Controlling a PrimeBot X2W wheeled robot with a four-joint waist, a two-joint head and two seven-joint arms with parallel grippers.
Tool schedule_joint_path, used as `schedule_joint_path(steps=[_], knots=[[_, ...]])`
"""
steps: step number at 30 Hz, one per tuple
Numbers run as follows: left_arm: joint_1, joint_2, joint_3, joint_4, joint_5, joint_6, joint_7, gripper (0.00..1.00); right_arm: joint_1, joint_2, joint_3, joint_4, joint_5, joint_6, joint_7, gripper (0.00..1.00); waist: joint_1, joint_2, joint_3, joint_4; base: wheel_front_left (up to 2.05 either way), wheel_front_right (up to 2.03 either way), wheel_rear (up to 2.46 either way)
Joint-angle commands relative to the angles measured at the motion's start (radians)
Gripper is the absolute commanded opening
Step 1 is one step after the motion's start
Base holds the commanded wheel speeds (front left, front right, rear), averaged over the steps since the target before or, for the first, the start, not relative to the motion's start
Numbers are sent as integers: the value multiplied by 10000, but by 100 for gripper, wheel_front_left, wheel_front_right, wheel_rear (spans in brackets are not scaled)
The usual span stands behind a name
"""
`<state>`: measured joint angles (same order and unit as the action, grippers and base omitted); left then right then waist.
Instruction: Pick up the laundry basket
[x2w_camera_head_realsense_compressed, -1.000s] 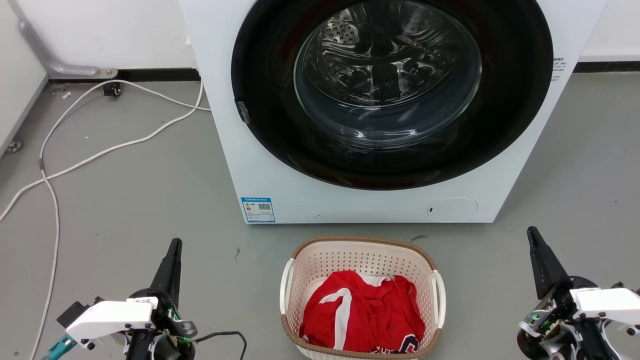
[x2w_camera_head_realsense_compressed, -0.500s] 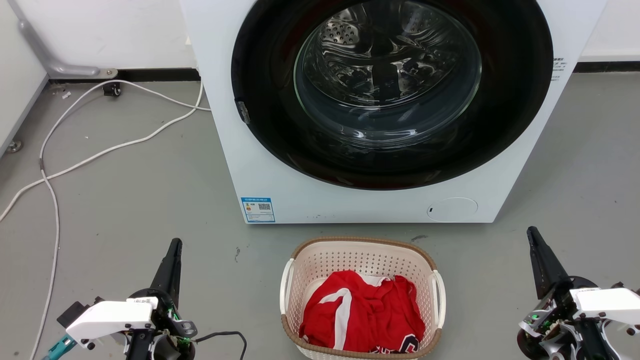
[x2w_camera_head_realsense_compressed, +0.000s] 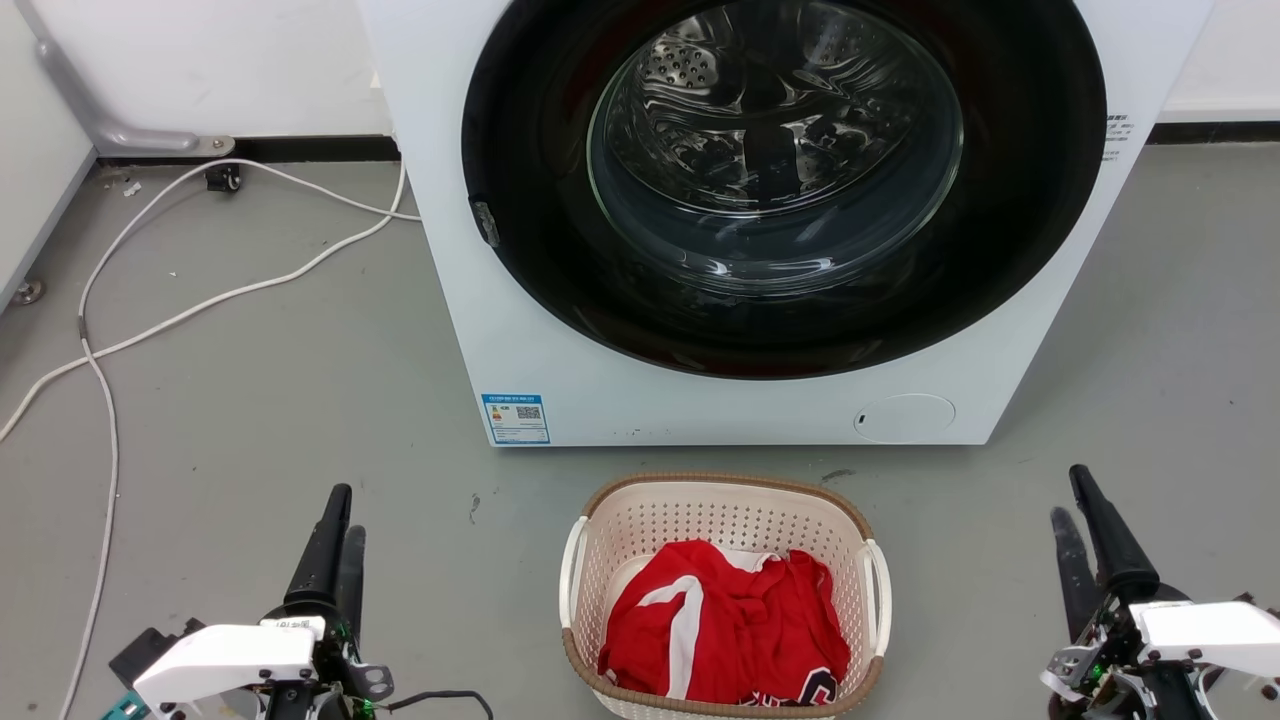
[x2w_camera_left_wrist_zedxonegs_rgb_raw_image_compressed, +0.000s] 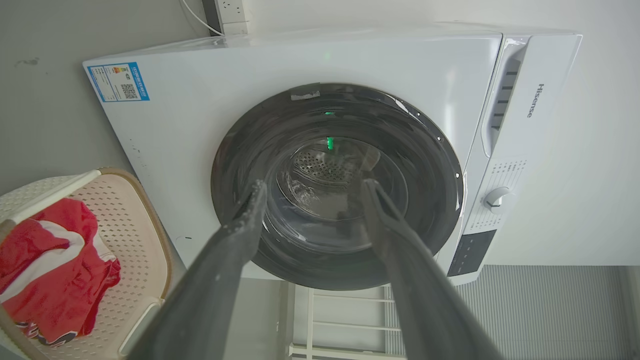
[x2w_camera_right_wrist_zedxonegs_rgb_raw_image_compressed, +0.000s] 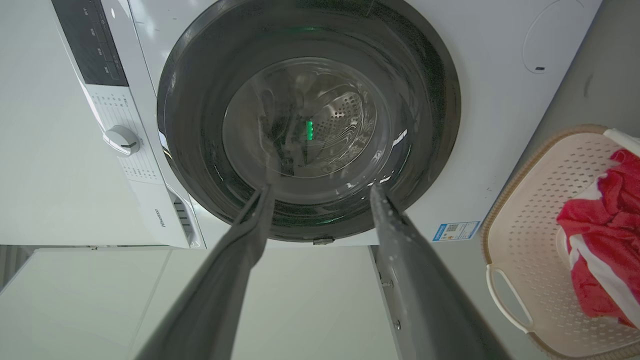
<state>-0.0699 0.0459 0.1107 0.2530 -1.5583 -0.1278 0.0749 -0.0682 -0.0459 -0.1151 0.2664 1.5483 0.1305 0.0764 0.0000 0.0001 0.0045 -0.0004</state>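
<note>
The laundry basket (x2w_camera_head_realsense_compressed: 722, 518) stands on the grey floor just in front of the washer, cream perforated plastic with a brown rim and a white loop handle (x2w_camera_head_realsense_compressed: 571, 572) on each side. A red and white garment (x2w_camera_head_realsense_compressed: 720, 630) lies inside it. My left gripper (x2w_camera_head_realsense_compressed: 348, 510) hovers open well to the basket's left, fingers pointing at the washer. My right gripper (x2w_camera_head_realsense_compressed: 1068, 492) is open too, well off to the right. The left wrist view has the basket (x2w_camera_left_wrist_zedxonegs_rgb_raw_image_compressed: 142, 225) at lower left of the open gripper (x2w_camera_left_wrist_zedxonegs_rgb_raw_image_compressed: 312, 184). The right wrist view has the basket (x2w_camera_right_wrist_zedxonegs_rgb_raw_image_compressed: 530, 200) at right of the gripper (x2w_camera_right_wrist_zedxonegs_rgb_raw_image_compressed: 321, 187).
A white front-loading washing machine (x2w_camera_head_realsense_compressed: 620, 400) with its dark round door stands right behind the basket. White cables (x2w_camera_head_realsense_compressed: 200, 300) trail over the floor at the left. A white cabinet edge (x2w_camera_head_realsense_compressed: 30, 180) is at far left. Bare floor lies on both sides of the basket.
Both grippers have gone from shut to open. The left one has dropped a little lower in the head view and the right one has shifted slightly right. The basket has not moved.
</note>
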Motion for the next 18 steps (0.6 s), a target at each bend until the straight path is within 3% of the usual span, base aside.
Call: schedule_joint_path(steps=[1,18], knots=[[-156,31,72,-278,432,-8,-116,100,-166,-17,-44,-330,-457,2,-124,100,0,-1,4,0,0,0,0],[-6,37,-463,-1234,4799,708,-863,100,67,-26,239,-1467,-4956,2,-877,100,0,-1,21,10,0,0,0]])
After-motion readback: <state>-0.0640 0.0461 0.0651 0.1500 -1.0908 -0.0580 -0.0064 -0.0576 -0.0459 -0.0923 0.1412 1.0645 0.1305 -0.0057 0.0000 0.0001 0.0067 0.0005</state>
